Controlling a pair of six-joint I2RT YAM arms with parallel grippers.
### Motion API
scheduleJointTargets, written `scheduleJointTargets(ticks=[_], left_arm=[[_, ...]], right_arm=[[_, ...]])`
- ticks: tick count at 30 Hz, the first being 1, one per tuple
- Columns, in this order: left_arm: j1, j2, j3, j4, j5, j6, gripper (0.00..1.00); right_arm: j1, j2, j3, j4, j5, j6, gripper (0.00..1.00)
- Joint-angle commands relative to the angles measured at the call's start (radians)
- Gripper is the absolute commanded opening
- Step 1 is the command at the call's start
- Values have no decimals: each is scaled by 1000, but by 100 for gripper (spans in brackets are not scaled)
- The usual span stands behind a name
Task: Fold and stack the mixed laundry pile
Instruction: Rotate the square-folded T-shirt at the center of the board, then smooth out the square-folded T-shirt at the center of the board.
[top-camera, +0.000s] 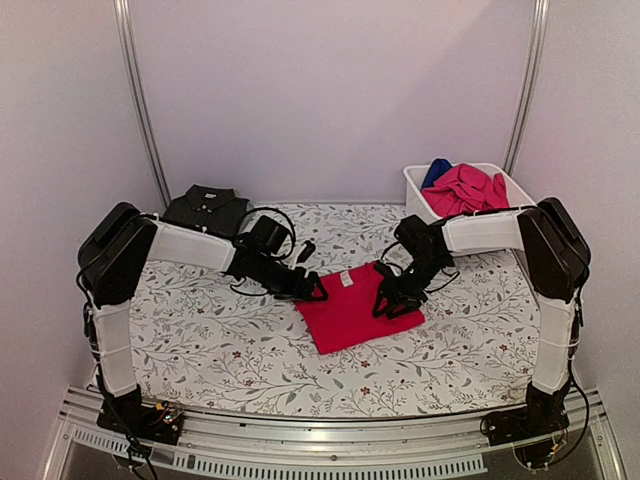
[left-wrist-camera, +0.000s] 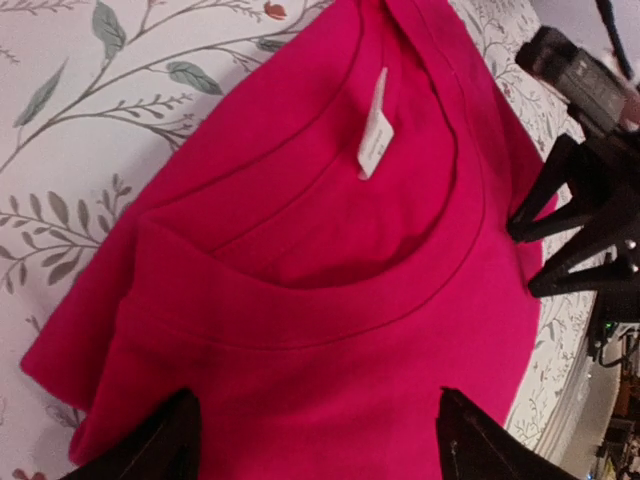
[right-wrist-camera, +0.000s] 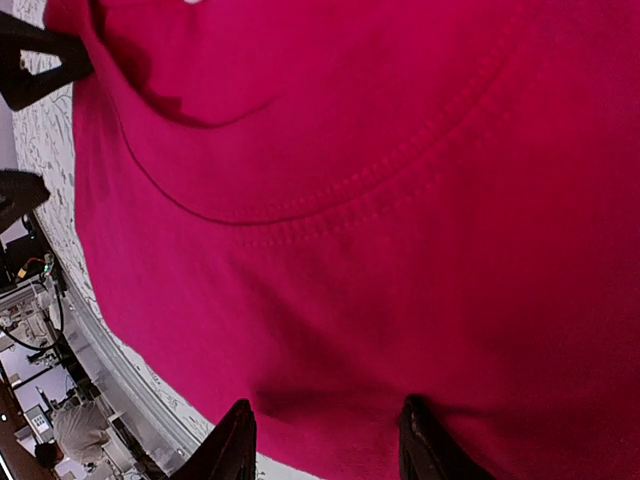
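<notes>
- The left hand (top-camera: 318, 288) is spread wide at the left edge of the red tee (top-camera: 352, 312), gripping nothing.
- The right hand (top-camera: 385, 303) is half apart on the opposite edge, with cloth puckered between its fingers (right-wrist-camera: 235, 445); whether it has a real hold I cannot tell.
- The tee lies folded in the middle of the bench (top-camera: 200, 340), flanked probably for another fold.
- The charcoal polo (top-camera: 205, 210) sits folded at back left.

The red tee (top-camera: 348, 310) lies folded flat mid-surface (top-camera: 220, 340), collar and white label up, the charcoal polo (top-camera: 205, 210) folded back-left, the magenta-pink garment (top-camera: 465, 190) and blue garment (top-camera: 436, 172) bunched in the white tub (top-camera: 416, 198).

In the tub (top-camera: 417, 197), blue garment (top-camera: 436, 172) mostly hidden behind pink garment (top-camera: 468, 190)
</notes>
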Motion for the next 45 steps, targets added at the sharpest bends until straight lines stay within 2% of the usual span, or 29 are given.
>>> scheduleJointTargets(ticks=[1, 5, 12, 15, 19, 24, 27, 31, 36, 40, 45], left_arm=[[95, 35, 11, -34, -15, -23, 80], [185, 11, -4, -51, -10, -9, 80], [250, -142, -86, -46, 59, 27, 85], [239, -226, -153, -14, 140, 36, 84], [176, -294, -239, 58, 332, 44, 82], [77, -280, -360, 270, 462, -80, 77], [50, -233, -395, 306, 441, -107, 77], [107, -193, -443, 316, 387, -145, 75], [199, -311, -508, 296, 331, -153, 82], [261, -452, -550, 282, 252, -201, 93], [346, -534, -591, 266, 159, -343, 100]], right_arm=[[96, 15, -39, 84, -103, 6, 48], [152, 4, -32, 102, -159, 38, 49], [84, -131, -38, 70, -55, 70, 51], [53, -198, -96, 115, -46, 90, 50], [38, -218, -162, 175, -107, 118, 47], [38, -192, -241, 295, -224, 171, 44], [37, -143, -269, 284, -226, 161, 43], [0, -89, -315, 252, -183, 144, 41], [-23, -112, -243, 144, 1, 81, 37], [65, -249, -109, 165, 98, 9, 37], [238, -202, 80, 143, 232, -66, 34]])
